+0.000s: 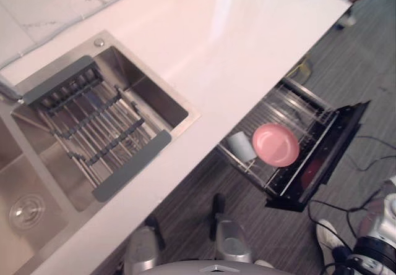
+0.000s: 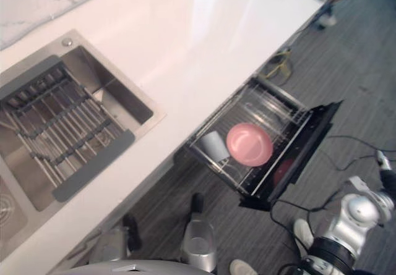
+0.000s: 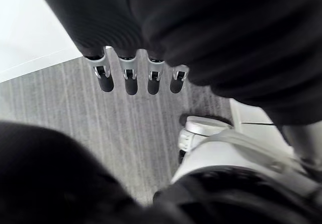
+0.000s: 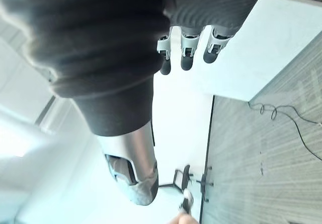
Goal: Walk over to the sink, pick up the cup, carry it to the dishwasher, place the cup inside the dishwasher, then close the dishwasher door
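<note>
A white cup [image 1: 240, 146] lies on its side in the pulled-out wire rack [image 1: 291, 111] of the open dishwasher, under the counter edge. A pink plate [image 1: 276, 144] stands right beside it in the same rack. The black dishwasher door [image 1: 334, 145] is folded down over the grey floor. My left hand [image 3: 130, 78] hangs over the floor with straight fingers and holds nothing. My right hand [image 4: 186, 53] is open too, fingers straight and the thumb apart, with nothing in it. Both hands are away from the dishwasher.
The steel sink [image 1: 158, 99] is set in the white counter [image 1: 235, 46] to the left, with a roll-up drying rack [image 1: 93, 120] laid across it. Black cables [image 1: 371, 157] trail on the floor past the door. An office chair [image 4: 188, 181] stands far off.
</note>
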Controlling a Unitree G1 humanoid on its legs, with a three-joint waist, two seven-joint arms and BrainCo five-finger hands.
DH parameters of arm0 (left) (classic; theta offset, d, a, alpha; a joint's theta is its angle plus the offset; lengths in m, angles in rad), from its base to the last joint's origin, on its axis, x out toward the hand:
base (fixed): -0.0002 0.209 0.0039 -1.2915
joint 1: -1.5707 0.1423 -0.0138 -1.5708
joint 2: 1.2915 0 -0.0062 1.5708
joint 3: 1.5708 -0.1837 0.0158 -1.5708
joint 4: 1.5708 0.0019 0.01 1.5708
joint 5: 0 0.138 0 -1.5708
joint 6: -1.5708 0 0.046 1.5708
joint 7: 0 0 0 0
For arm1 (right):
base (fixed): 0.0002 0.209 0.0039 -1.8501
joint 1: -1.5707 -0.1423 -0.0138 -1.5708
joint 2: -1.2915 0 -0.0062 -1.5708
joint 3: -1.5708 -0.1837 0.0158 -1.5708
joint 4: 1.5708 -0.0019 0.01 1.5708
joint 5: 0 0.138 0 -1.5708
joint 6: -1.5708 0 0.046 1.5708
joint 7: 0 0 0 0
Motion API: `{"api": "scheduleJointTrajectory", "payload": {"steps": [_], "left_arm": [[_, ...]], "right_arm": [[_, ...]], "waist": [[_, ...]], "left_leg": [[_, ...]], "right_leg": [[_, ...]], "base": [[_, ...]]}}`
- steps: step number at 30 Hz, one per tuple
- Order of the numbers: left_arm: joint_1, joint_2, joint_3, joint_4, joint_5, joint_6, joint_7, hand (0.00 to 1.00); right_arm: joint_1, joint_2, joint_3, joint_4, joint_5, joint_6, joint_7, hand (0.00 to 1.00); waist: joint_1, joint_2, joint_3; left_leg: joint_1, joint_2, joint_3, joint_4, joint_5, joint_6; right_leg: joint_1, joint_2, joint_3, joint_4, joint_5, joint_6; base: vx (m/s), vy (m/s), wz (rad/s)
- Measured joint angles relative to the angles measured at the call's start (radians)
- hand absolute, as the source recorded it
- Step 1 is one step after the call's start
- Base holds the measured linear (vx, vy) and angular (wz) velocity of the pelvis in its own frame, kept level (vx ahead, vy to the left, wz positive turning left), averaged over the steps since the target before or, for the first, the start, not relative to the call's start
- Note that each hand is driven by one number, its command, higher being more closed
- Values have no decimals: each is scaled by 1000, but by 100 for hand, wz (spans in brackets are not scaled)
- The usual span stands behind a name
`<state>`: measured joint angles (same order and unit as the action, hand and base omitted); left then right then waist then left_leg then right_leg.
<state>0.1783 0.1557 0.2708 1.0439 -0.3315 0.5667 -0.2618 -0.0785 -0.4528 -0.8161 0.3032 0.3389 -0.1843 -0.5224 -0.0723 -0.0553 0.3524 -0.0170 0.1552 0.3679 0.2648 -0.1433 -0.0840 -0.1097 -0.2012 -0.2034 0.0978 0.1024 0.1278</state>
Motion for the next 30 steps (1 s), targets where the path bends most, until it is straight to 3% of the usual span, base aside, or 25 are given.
{"api": "scheduleJointTrajectory", "payload": {"steps": [2,4,7,8,9,11,12,13,14,16,19,22,23,27,30], "left_arm": [[14,0,23,11,38,47,-6,0],[13,5,29,12,42,63,14,0],[11,24,58,14,24,91,87,0],[15,29,81,13,4,100,109,0],[13,14,107,21,-18,102,132,0],[-2,19,134,25,-65,96,174,0],[-16,31,145,27,-92,90,199,0],[-23,40,156,27,-105,87,210,0],[-51,53,184,26,-130,80,231,0],[-86,12,210,27,-176,58,256,0],[-75,-13,218,26,-206,33,246,0],[-66,-32,204,26,-206,2,230,0],[-68,-43,179,25,-206,-15,220,0],[-66,-57,117,27,-204,-29,188,0],[-66,-56,96,27,-199,-30,183,0]], "right_arm": [[18,-30,-25,83,117,54,78,0],[34,-28,-32,153,207,83,144,0],[96,34,-54,278,348,137,294,0],[122,70,-59,318,373,147,348,0],[118,97,-44,370,392,150,399,0],[91,145,18,441,441,149,460,0],[71,190,68,465,460,144,493,0],[62,217,90,465,465,140,502,0],[30,257,127,472,482,133,522,0],[-47,271,190,496,488,120,549,0],[-60,265,217,498,478,89,557,0],[-66,225,267,484,477,80,561,0],[-74,203,295,466,473,82,544,0],[-75,166,304,459,439,92,495,0],[-79,153,306,459,445,98,457,0]], "waist": [[-18,-25,-19],[-20,-41,-31],[-27,-65,-62],[-28,-61,-79],[-22,-38,-91],[-3,-39,-92],[16,-48,-100],[26,-65,-108],[55,-84,-109],[79,-48,-83],[105,-13,-63],[99,22,-45],[98,50,-31],[96,101,-18],[96,108,-18]], "left_leg": [[-10,18,12,39,-25,-6],[-30,32,15,67,-41,-10],[-62,48,-11,102,-61,-1],[-69,58,-16,99,-53,9],[-89,95,-12,97,-40,17],[-129,129,-25,106,-19,-2],[-165,145,-46,125,-14,-16],[-188,146,-52,141,-13,-22],[-230,159,-67,171,-9,-39],[-223,175,-85,117,46,-49],[-135,128,-93,-26,132,-51],[-115,96,-97,-130,203,-47],[-110,84,-103,-181,242,-41],[-95,53,-137,-250,287,-33],[-84,35,-148,-276,294,-29]], "right_leg": [[-2,11,11,-8,5,-6],[-10,13,12,-13,1,-11],[-18,6,-22,2,-17,-8],[-17,3,-57,4,-65,13],[-41,2,-106,80,-97,-42],[-73,-15,-125,235,-134,-107],[-51,-19,-146,252,-147,-94],[-25,-18,-148,211,-139,-54],[17,12,-159,74,-133,20],[59,54,-196,-19,-80,3],[116,37,-226,-39,-80,3],[101,25,-249,-35,-80,-2],[87,20,-254,-24,-85,-3],[71,-12,-291,40,-108,2],[72,-36,-304,73,-123,0]], "base": [[-18,9,-21],[-74,24,-18],[-84,26,6],[-44,-16,11],[0,0,0],[-29,-67,-1],[-21,-118,10],[-31,-192,8],[-35,-180,-1],[-53,-115,20],[-24,-42,37],[-121,24,27],[-147,58,21],[-104,53,31],[-66,62,23]]}}
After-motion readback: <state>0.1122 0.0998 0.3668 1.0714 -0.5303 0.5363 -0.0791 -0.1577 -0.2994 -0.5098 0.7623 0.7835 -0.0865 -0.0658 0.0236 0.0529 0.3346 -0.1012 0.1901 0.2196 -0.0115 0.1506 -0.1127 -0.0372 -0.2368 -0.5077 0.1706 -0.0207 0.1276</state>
